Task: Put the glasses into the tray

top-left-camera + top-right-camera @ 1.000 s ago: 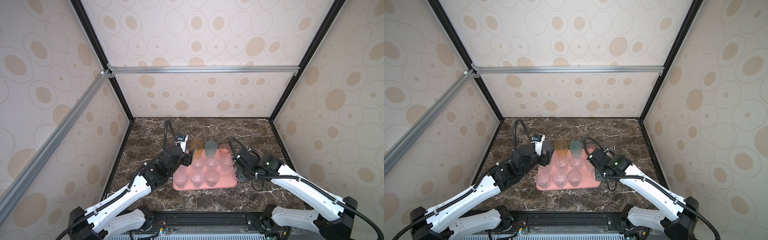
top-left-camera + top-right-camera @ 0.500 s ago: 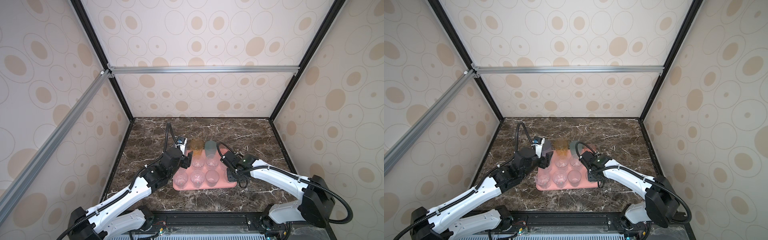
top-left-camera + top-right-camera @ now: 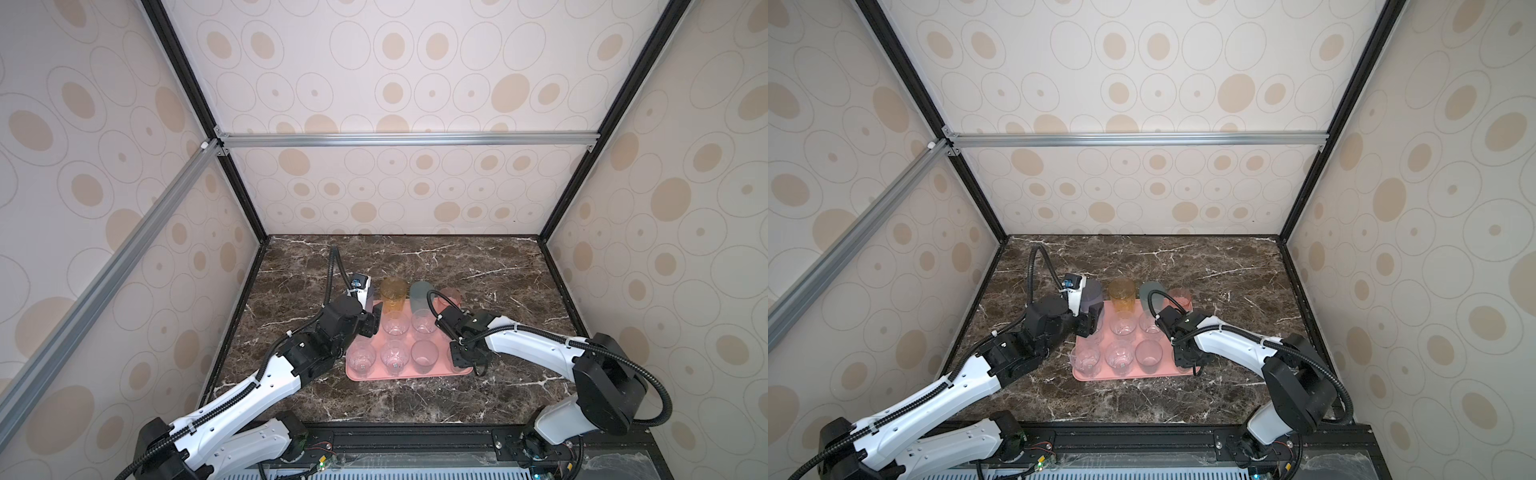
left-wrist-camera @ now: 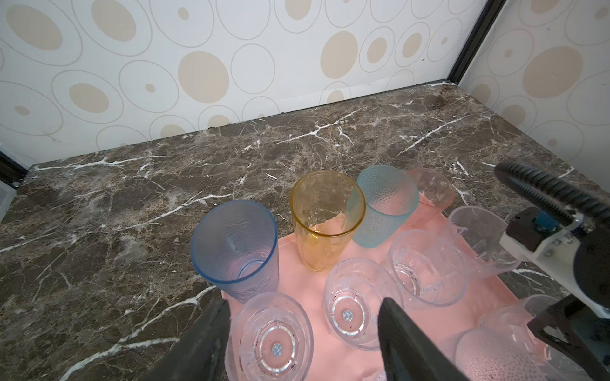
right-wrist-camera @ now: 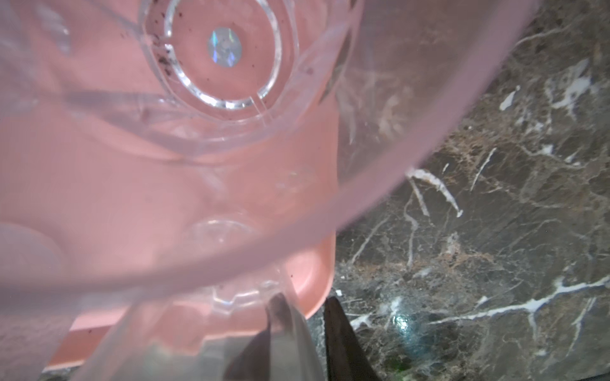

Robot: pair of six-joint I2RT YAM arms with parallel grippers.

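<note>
While looking down in both top views, finds the tray [image 3: 409, 376] flat on the dark marble table [image 3: 436, 266], near its front middle, with the glasses gathered on it. Counts along the far edge a blue-grey glass [image 4: 236, 244], an amber glass [image 3: 392, 293], a teal glass [image 3: 420, 297] and a shorter pink glass [image 3: 451, 296], side by side. Sees the small clear glasses [image 3: 394, 359] in rows nearer the front, upright and close together. Places the left gripper [image 4: 303, 303] high over the tray's left side, fingers [image 4: 211, 339] spread wide, one clear glass [image 4: 275, 336] seen between them, just beside one finger and apart from the other: jaws parted, gripping nothing. Places the right gripper [image 5: 305, 298] at the tray's near right corner, pointing down, fingers only narrowly apart, one inside and one outside the wall of a corner glass [image 5: 198, 346]. Cannot tell pressing from merely straddling there. Shows, close to the right wrist camera, a broad blurred rim [image 5: 429, 138] of another glass across much of the view, with tray and marble behind it.
</note>
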